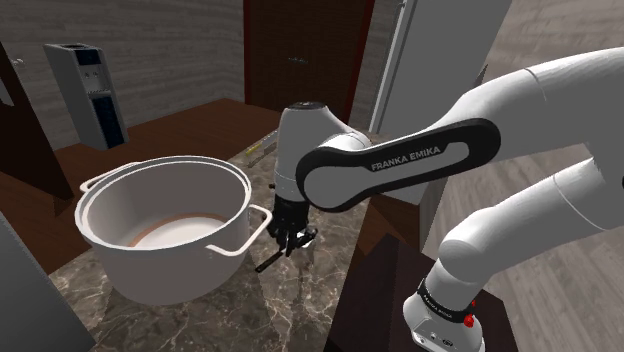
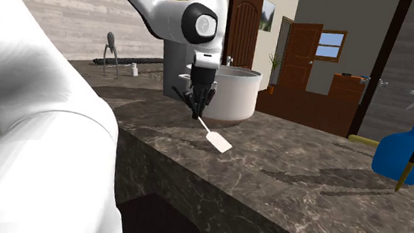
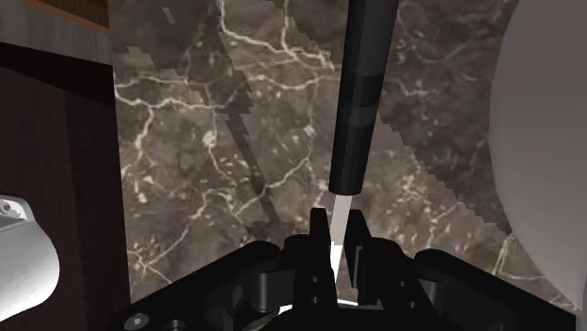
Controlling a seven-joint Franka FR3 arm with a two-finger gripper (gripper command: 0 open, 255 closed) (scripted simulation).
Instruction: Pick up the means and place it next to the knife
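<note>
Black two-finger gripper (image 3: 339, 222) clamped on the pale neck of a slim black-handled, white-bladed spatula (image 2: 217, 141), beside the large white two-handled pot (image 1: 165, 262) above the dark marble counter (image 2: 308, 195) (judged light, stiff, smooth; mid-length hold limits swing).

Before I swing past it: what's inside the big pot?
Nothing seen inside the pot: bare white walls, pale floor with an orange tint. Its near wall hides the floor's closest strip.

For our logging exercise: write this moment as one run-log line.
gripper: shut on spatula | location: beside white pot | surface: marble counter | placement: not yet done
</note>
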